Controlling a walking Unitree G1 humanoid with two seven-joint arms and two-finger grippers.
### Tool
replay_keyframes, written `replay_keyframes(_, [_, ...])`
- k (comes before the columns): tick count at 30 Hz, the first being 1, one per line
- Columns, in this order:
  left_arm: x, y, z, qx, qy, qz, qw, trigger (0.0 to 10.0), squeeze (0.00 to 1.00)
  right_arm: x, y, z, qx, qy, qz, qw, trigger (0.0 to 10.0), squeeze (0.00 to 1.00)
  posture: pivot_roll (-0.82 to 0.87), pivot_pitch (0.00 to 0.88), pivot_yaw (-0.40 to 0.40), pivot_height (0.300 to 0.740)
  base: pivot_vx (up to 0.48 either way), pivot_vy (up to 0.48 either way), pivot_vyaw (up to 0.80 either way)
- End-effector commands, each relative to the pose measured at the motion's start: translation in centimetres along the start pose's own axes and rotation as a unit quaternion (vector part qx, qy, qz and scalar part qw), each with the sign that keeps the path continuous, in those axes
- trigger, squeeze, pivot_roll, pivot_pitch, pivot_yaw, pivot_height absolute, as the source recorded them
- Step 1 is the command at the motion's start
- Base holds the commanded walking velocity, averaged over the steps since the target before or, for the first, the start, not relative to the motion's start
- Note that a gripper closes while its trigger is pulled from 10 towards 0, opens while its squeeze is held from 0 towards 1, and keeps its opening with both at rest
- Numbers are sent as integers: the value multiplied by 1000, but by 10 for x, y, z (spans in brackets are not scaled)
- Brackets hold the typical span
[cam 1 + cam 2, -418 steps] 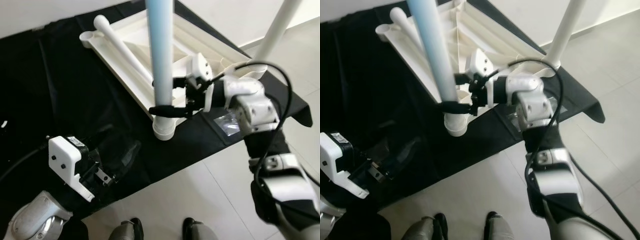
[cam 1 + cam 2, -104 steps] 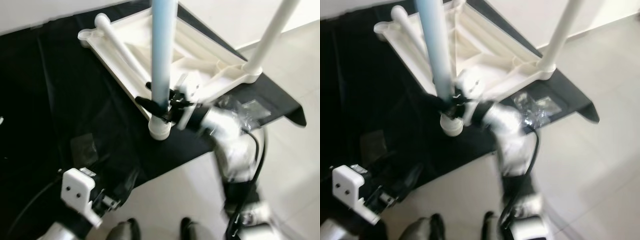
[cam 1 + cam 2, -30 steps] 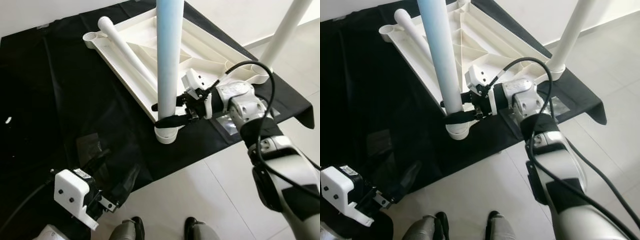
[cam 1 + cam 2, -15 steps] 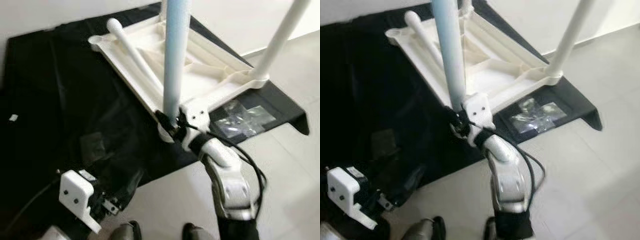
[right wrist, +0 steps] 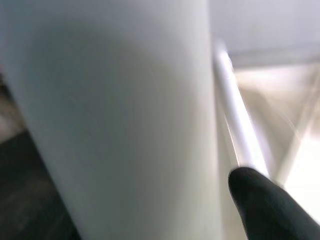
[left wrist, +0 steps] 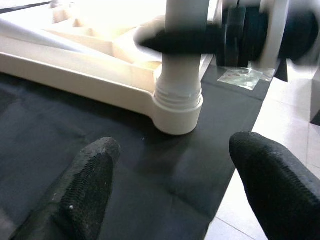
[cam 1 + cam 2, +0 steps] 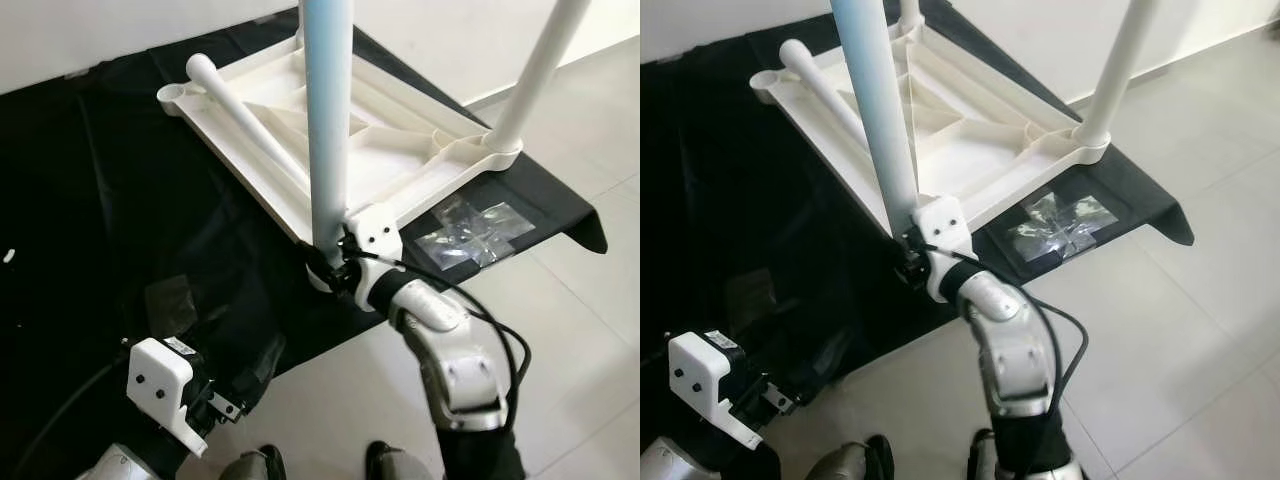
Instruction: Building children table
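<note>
Tabletop (image 7: 395, 150), white plastic, lies upside down on a black cloth (image 7: 110, 190) spread over a table on the tiled floor (image 7: 560, 330), its ribbed underside facing up. I count three legs standing upright in its corner sockets and one lying loose. The pale blue leg (image 7: 327, 110) stands in the near corner socket (image 6: 177, 102) and is cut off at the top of the head views. A white leg (image 7: 535, 70) stands at the right corner, also cut off above. Of the third, at the far corner, I can make out just a short stub (image 7: 908, 12) at the top edge of the right eye view. The loose white leg (image 7: 245, 115) lies slanting across the tabletop's left side.

My right gripper (image 7: 328, 262) is at the foot of the blue leg, just above the socket; one black finger (image 6: 175, 41) crosses the leg's front as a blurred bar in the left wrist view, so I read it as clamped around the leg. The right wrist view is mostly blurred leg surface with one fingertip (image 5: 262, 202) beside it.

My left gripper (image 6: 175, 185) hangs low over the cloth near its front edge, its fingers spread wide apart and holding nothing, facing the socket.

One clear plastic bag (image 7: 470, 228) lies on the cloth beside the tabletop's right edge; what it holds I cannot make out.
</note>
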State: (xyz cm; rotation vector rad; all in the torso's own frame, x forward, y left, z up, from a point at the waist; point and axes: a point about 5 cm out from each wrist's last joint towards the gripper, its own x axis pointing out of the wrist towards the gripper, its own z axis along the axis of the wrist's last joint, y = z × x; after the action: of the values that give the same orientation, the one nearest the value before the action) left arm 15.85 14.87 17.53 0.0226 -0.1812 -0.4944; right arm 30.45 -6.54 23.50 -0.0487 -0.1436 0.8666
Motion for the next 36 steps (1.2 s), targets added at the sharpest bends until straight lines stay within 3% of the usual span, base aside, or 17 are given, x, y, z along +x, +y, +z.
replay_keyframes(1, [-1,-2,-4,3,8,-2,1000,10000,0,3,5,16,15,-40,98,994,10000,1000,-12,286,12,740,0,0,0])
replay_keyframes(3, [-1,-2,-4,3,8,-2,1000,10000,0,3,5,16,15,-40,98,994,10000,1000,-12,286,12,740,0,0,0])
replay_keyframes(4, [-1,-2,-4,4,8,-3,1000,10000,0,3,2,24,-12,-42,166,985,10000,1000,-6,285,13,740,0,0,0])
replay_keyframes(5, [-1,-3,-4,5,9,-3,1000,10000,0,3,-4,27,-50,-30,230,971,10000,67,6,287,12,740,0,0,0])
replay_keyframes(7, [-1,-3,-4,5,9,-3,1000,10000,0,3,-4,27,-50,-30,230,971,10000,67,6,287,12,740,0,0,0])
replay_keyframes(8, [-1,-3,-4,7,8,-2,1000,10000,0,5,-14,32,-76,-17,271,959,10000,0,11,290,12,740,0,0,0])
replay_keyframes(9, [-1,-3,-4,7,8,-2,1000,10000,0,5,-14,32,-76,-17,271,959,10000,0,11,290,12,740,0,0,0])
replay_keyframes(10, [-1,-4,-3,7,8,-1,1000,10000,0,10,-25,38,-91,-6,306,948,10000,0,18,295,13,740,0,0,0])
replay_keyframes(14, [-3,-5,-2,8,9,2,1000,10000,0,16,-40,47,-94,9,347,933,10000,0,32,301,12,740,0,0,0])
replay_keyframes(16, [-3,-5,-2,8,9,2,1000,10000,0,16,-40,47,-94,9,347,933,10000,0,32,301,12,740,0,0,0])
replay_keyframes(18, [-5,-6,-1,9,11,4,1000,10000,0,20,-48,53,-85,19,378,922,10000,0,41,308,16,740,0,0,0])
replay_keyframes(25, [-5,-6,0,8,12,4,1000,10000,0,23,-53,56,-76,28,391,917,10000,0,66,317,16,740,0,0,0])
replay_keyframes(26, [-5,-6,0,8,13,3,1000,10000,0,24,-55,55,-72,31,402,912,4196,0,79,317,20,740,0,0,0])
replay_keyframes(28, [-5,-6,0,8,13,3,1000,10000,0,24,-55,55,-72,31,402,912,4196,0,79,317,20,740,0,0,0])
replay_keyframes(29, [-5,-6,0,9,14,3,1000,10000,0,23,-56,54,-69,33,408,910,0,0,79,317,20,740,0,0,0])
replay_keyframes(36, [-6,-7,1,8,15,3,1000,10000,0,18,-66,53,-81,34,403,911,0,0,88,316,30,740,0,0,0])
